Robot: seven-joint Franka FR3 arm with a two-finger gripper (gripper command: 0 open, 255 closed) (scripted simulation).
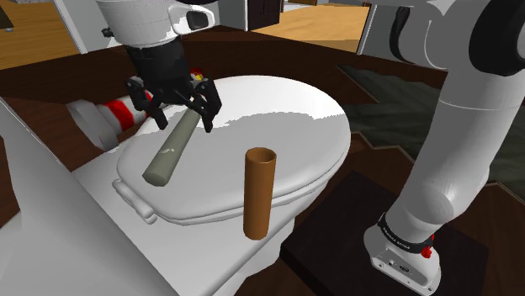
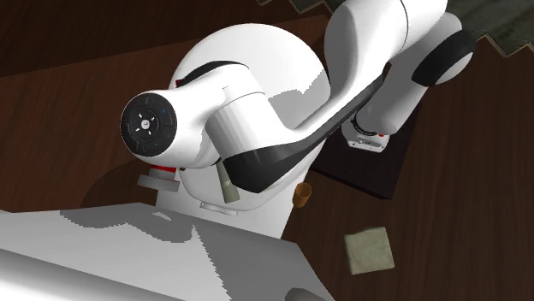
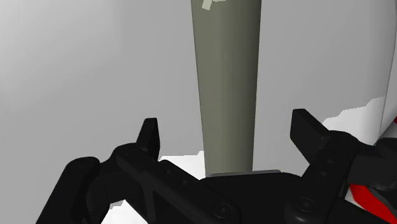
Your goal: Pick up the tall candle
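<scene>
A long grey-green candle [image 1: 171, 153] lies tilted on the white toilet lid [image 1: 286, 126]. My black gripper [image 1: 182, 118] hangs open over the candle's far end, one finger on each side. In the wrist view the candle [image 3: 228, 89] runs out between the fingertips [image 3: 150, 135], with a gap on both sides and nothing clasped. A short stretch of the candle [image 2: 228, 186] shows under the arm in the second exterior view. A brown open-topped cylinder [image 1: 258, 193] stands upright at the lid's near edge.
A red-and-white striped object [image 1: 118, 113] lies just behind the gripper, off the lid. The white toilet tank [image 1: 50, 235] rises at the shoulder view's lower left. The dark stand [image 1: 336, 244] sits to the right. A pale green square [image 2: 370, 250] lies on the wooden floor.
</scene>
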